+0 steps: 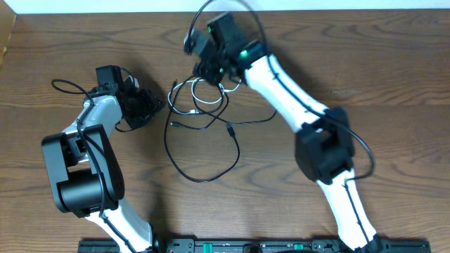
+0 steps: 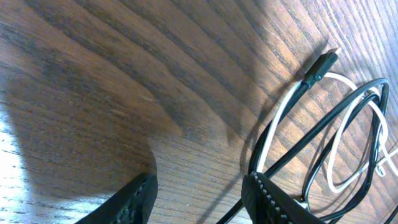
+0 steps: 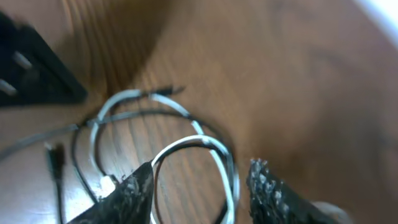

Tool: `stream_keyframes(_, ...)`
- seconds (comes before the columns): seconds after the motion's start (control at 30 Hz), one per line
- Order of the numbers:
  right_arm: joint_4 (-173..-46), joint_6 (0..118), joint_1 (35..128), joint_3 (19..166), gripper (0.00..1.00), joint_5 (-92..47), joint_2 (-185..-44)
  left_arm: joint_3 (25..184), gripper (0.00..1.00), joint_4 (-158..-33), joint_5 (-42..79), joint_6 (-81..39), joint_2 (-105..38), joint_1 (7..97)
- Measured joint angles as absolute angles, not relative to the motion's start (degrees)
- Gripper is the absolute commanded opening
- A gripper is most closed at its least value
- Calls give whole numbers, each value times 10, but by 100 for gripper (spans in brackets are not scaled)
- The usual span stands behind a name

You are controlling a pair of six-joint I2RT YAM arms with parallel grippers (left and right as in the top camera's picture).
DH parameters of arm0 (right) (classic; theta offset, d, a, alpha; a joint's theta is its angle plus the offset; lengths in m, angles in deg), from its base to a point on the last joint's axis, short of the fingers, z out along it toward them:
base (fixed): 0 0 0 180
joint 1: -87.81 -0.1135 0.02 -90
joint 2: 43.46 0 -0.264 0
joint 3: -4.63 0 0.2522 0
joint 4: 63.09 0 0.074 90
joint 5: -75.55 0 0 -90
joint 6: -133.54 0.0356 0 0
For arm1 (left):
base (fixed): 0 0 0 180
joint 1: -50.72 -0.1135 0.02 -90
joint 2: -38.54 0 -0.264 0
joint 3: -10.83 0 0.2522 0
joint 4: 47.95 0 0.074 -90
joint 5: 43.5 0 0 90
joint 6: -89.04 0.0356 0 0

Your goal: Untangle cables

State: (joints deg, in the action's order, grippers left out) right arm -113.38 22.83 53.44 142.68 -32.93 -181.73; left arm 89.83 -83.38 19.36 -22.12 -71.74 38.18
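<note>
The cables lie on the desk [image 1: 365, 63] toward its far edge, about midway between the left and right edges. The white cable [image 1: 188, 87] forms a small coil there. The black cable [image 1: 211, 177] threads through that coil and trails in one large loop toward the near edge, so the long axis of the tangle runs from far edge to near edge. The right pincer [image 1: 205, 70] hangs directly over the coil. In the right wrist view, which is blurred, its jaws stand apart and clamp nothing, and a turn of the white cable [image 3: 186, 142] lies on the wood in line with the gap between them. The left pincer [image 1: 144, 105] sits low on the left side of the tangle. Its jaws are also apart and empty. In the left wrist view the coil lies off to one side of the gap, with one black strand [image 2: 323, 124] passing just beside a finger [image 2: 273, 199] and an end plug [image 2: 320, 65] further out. The right arm is the nearer one. Judged from this layout, the next move depends on lowering the right pincer straight onto the white turn beneath it.
</note>
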Motion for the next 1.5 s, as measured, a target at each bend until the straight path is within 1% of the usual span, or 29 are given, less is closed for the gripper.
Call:
stream_keyframes(0.03,-1134,224,534,1427,35,-330,-1829,898,50,-834,194,-221,-717,382)
stream_keyframes(0.1,-1136,215,534,1425,30,-329,-1855,898,50,-834,194,-221,-717,382)
stream_keyframes(0.27,-1146,206,538,1423,29,-327,-1884,898,50,-834,194,-221,-717,382)
stream_keyframes(0.33,-1142,204,538,1423,27,-327,-1884,898,50,-834,194,-221,-717,382)
stream_keyframes(0.4,-1138,203,538,1423,22,-326,-1884,898,50,-834,194,-221,-717,382)
stream_keyframes(0.43,-1139,203,538,1423,21,-323,-1884,898,50,-834,194,-221,-717,382)
stream_keyframes(0.6,-1139,201,541,1423,21,-308,-1884,898,50,-834,194,-221,-717,382)
stream_keyframes(0.83,-1131,185,547,1423,24,-300,-1886,898,50,-834,194,-221,-717,382)
stream_keyframes(0.93,-1124,178,547,1423,22,-298,-1894,898,50,-834,194,-221,-717,382)
stream_keyframes(1.0,-1121,176,547,1423,19,-296,-1904,898,50,-834,194,-221,-717,382)
stream_keyframes(1.03,-1119,174,547,1423,15,-300,-1908,898,50,-834,194,-221,-717,382)
stream_keyframes(1.13,-1117,168,547,1424,1,-295,-1909,898,50,-834,194,-221,-717,382)
stream_keyframes(1.3,-1118,175,548,1425,1,-302,-1909,898,50,-834,194,-221,-717,382)
stream_keyframes(1.5,-1129,193,549,1425,1,-344,-1896,898,50,-834,194,-221,-717,382)
